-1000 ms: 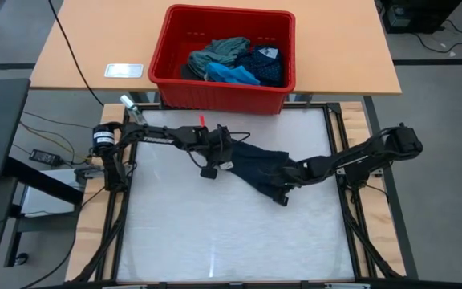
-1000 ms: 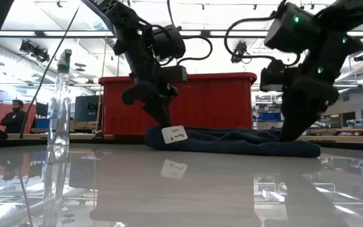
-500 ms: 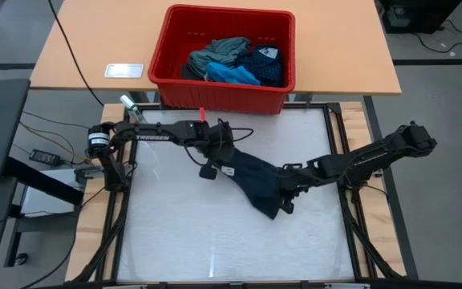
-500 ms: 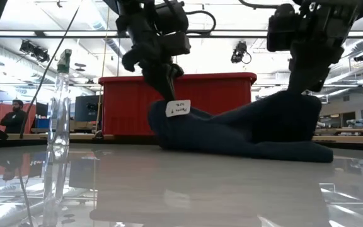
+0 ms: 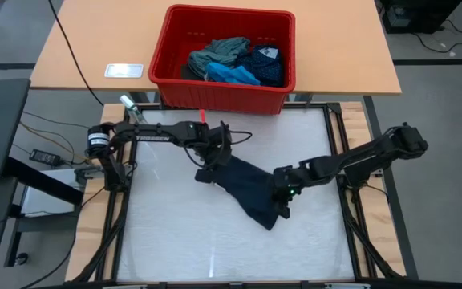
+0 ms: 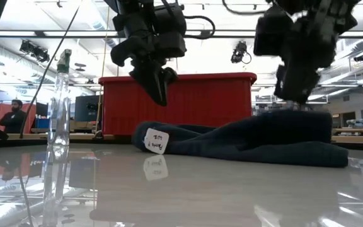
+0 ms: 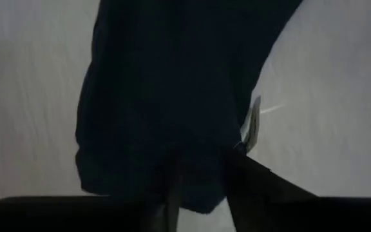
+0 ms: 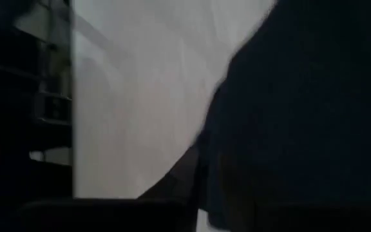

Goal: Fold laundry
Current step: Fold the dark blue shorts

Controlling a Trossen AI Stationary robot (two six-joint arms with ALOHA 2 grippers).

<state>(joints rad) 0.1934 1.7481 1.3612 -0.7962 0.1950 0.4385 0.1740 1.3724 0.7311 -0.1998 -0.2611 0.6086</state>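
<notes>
A dark navy garment lies bunched on the white table, near its middle, running diagonally from the left gripper toward the right gripper. In the low view the garment rests flat on the surface, with a white tag hanging at its end below the left gripper.

The left gripper is at the upper end of the garment. In the low view it hangs above the cloth, clear of it, with its fingers close together and nothing between them.

The right gripper is at the lower end of the garment. In the low view it sits just above the raised fold of cloth; whether its fingers are open or closed cannot be determined, nor whether it has hold of the cloth.

A red bin stands on the wooden desk beyond the table and contains the remaining laundry.
</notes>
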